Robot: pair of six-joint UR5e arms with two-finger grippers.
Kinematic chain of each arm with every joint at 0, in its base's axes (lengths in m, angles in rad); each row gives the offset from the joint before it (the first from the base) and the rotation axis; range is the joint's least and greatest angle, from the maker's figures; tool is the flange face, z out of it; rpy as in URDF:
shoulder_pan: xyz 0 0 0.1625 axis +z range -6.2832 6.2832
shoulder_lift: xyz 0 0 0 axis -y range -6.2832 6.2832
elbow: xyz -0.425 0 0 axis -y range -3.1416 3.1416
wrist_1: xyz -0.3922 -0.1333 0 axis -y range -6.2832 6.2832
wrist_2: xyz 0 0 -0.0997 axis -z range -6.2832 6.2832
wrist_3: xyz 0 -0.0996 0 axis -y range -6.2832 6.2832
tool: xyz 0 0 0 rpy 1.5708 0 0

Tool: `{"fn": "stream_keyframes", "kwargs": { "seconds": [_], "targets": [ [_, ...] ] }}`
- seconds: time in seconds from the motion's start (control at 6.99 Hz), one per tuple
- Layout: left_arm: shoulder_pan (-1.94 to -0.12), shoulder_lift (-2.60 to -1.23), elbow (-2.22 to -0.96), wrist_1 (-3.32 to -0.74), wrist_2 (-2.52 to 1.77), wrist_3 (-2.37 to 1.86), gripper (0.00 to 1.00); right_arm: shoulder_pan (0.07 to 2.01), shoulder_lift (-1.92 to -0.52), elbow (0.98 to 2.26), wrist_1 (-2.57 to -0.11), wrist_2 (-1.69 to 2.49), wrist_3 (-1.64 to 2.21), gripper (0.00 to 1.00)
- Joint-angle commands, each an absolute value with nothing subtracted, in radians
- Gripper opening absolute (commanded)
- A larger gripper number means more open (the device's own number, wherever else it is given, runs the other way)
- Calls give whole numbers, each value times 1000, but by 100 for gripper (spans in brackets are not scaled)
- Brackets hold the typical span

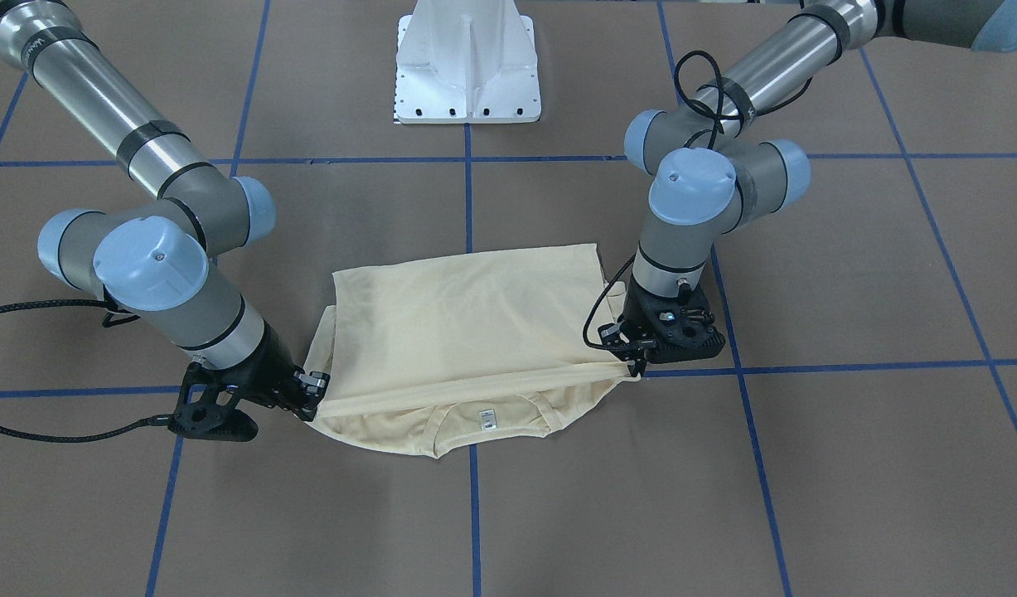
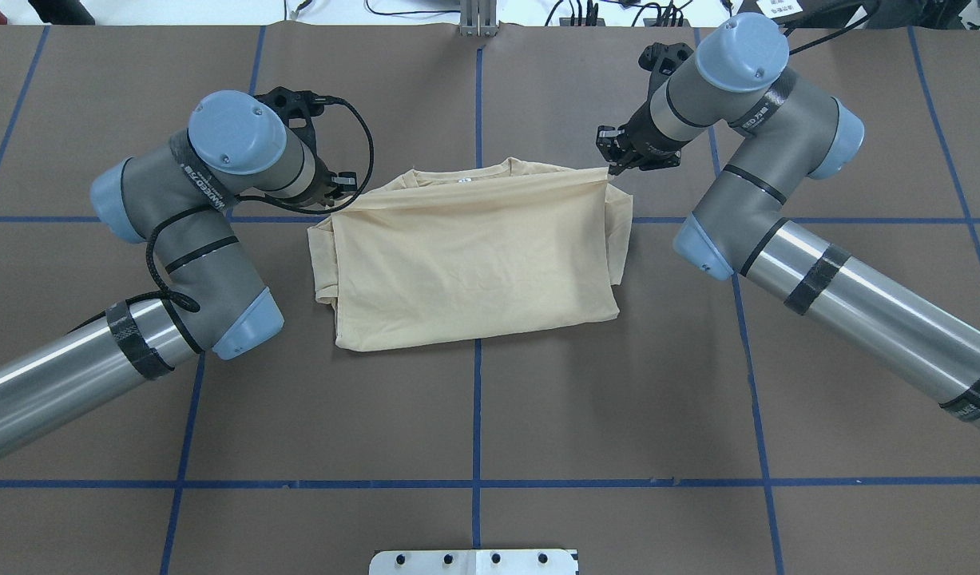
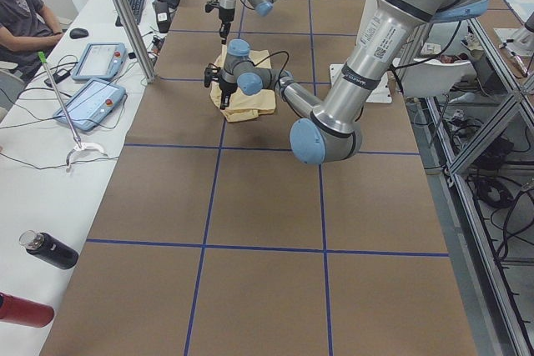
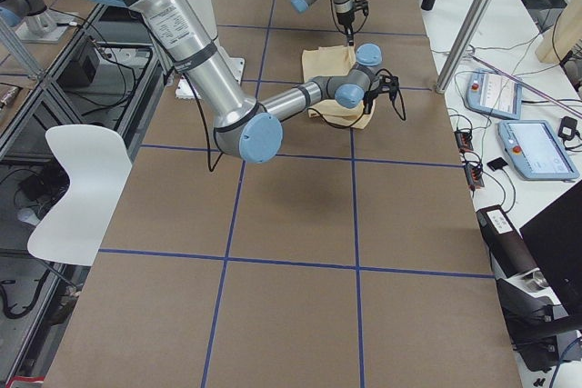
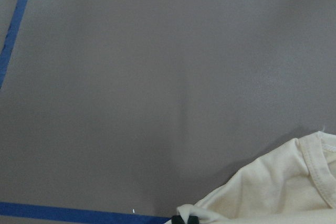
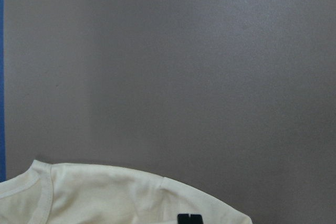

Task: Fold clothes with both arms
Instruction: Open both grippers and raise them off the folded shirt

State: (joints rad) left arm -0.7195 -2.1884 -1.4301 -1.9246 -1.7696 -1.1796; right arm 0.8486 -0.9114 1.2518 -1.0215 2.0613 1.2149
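The cream-yellow T-shirt lies folded on the brown table, with its lower part doubled over toward the collar. The white neck label shows at the collar, and the print is hidden. My left gripper is shut on one end of the folded-over edge, low by the collar; it also shows in the front view. My right gripper is shut on the other end. The edge runs taut between them. Each wrist view shows shirt cloth at its bottom edge.
The white pedestal base stands behind the shirt on the robot's side. Blue tape lines grid the brown table. A side bench with tablets and an operator lies beyond the table's far edge.
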Motion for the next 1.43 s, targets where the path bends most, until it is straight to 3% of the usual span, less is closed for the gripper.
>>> {"fn": "stream_keyframes", "kwargs": {
  "seconds": [0.0,0.43,0.57,0.72,0.86,1.14,1.29],
  "targets": [
    [-719,-2195,-1413,-1942,-1766,-1181,0,848,-913,1247,-1019,2060,1215,0],
    [-719,-2210,-1419,-1941,-1767,-1184,0,847,-905,1258,-1003,2065,1215,0],
    [-719,-2212,-1419,-1940,-1767,-1186,23,847,-907,1256,-983,2063,1216,14],
    [-719,-2210,-1422,-1940,-1767,-1186,61,847,-904,1264,-979,2062,1221,63],
    [-719,-2209,-1440,-1940,-1767,-1186,99,847,-904,1266,-979,2062,1221,99],
    [-726,-2195,-1520,-1928,-1769,-1184,99,850,-916,1287,-974,2071,1219,99],
    [-727,-2181,-1558,-1925,-1769,-1184,99,842,-958,1358,-976,2072,1235,100]
  ]
}}
